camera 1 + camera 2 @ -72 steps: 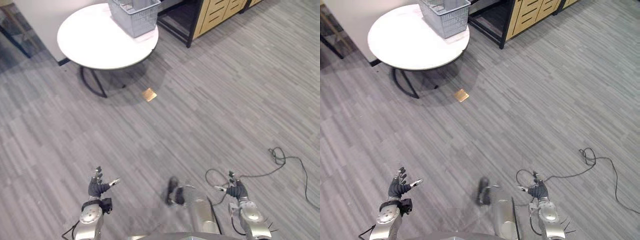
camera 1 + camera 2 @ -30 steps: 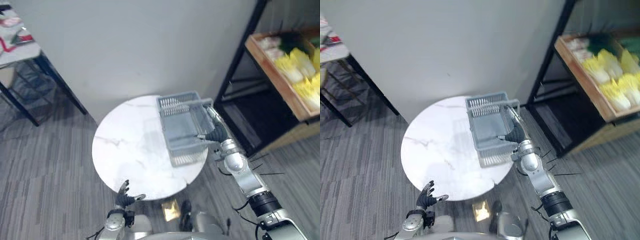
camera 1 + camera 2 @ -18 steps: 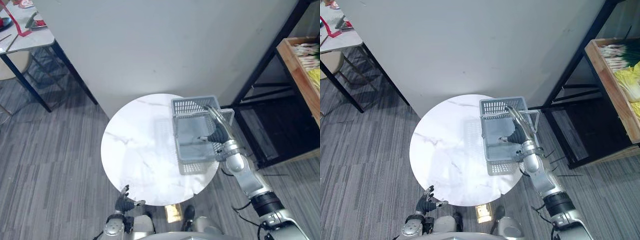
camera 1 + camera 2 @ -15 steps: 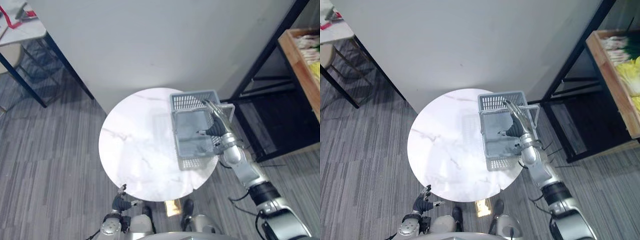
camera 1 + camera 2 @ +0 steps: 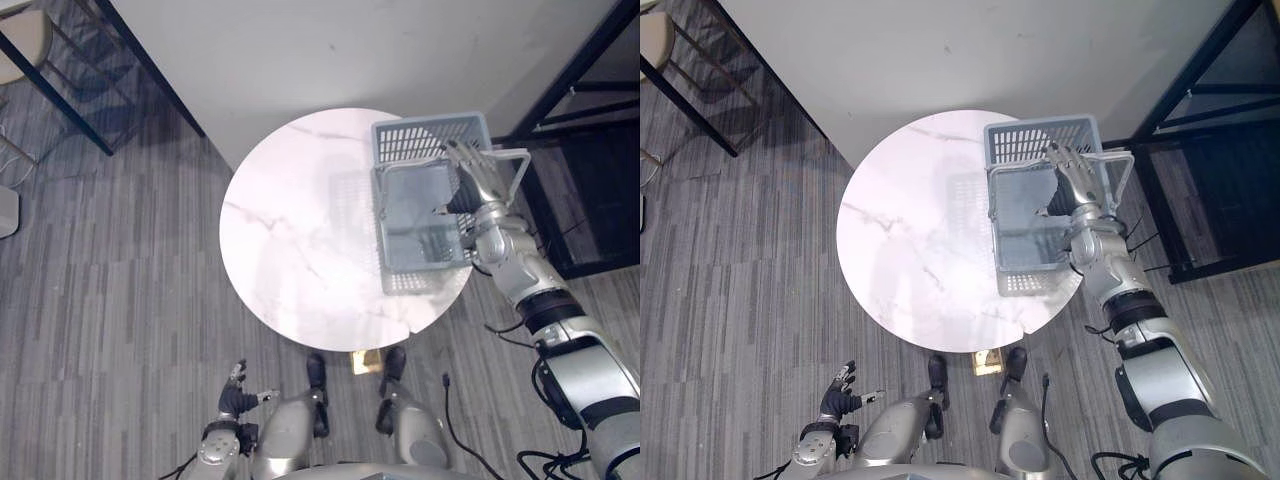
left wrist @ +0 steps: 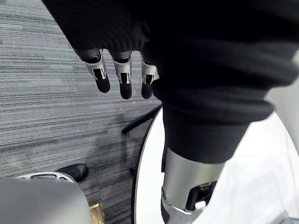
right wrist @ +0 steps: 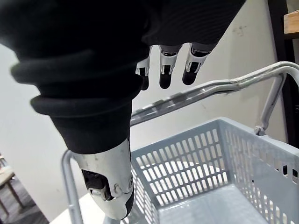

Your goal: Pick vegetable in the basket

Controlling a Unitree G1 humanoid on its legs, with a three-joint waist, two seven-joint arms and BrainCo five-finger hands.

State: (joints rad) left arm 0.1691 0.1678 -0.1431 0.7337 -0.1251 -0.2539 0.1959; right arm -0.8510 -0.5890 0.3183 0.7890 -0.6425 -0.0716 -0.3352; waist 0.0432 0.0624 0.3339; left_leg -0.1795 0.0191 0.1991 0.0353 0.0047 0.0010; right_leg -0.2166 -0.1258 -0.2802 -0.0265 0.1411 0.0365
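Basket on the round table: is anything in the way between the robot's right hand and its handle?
Nothing visible is. The right hand, fingers straight, hovers over the grey basket on the white table, right beside the raised handle. The basket looks empty.

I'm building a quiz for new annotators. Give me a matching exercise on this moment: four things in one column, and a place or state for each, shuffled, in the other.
Things:
1. basket
2. right hand
3. left hand
4. table

Places or states:
A. open, low, away from the table
B. white, round, marbled
C. grey, empty, on the table's right side
D. open, fingers straight, over the basket

Pairs: 1-C, 2-D, 3-A, 4-B
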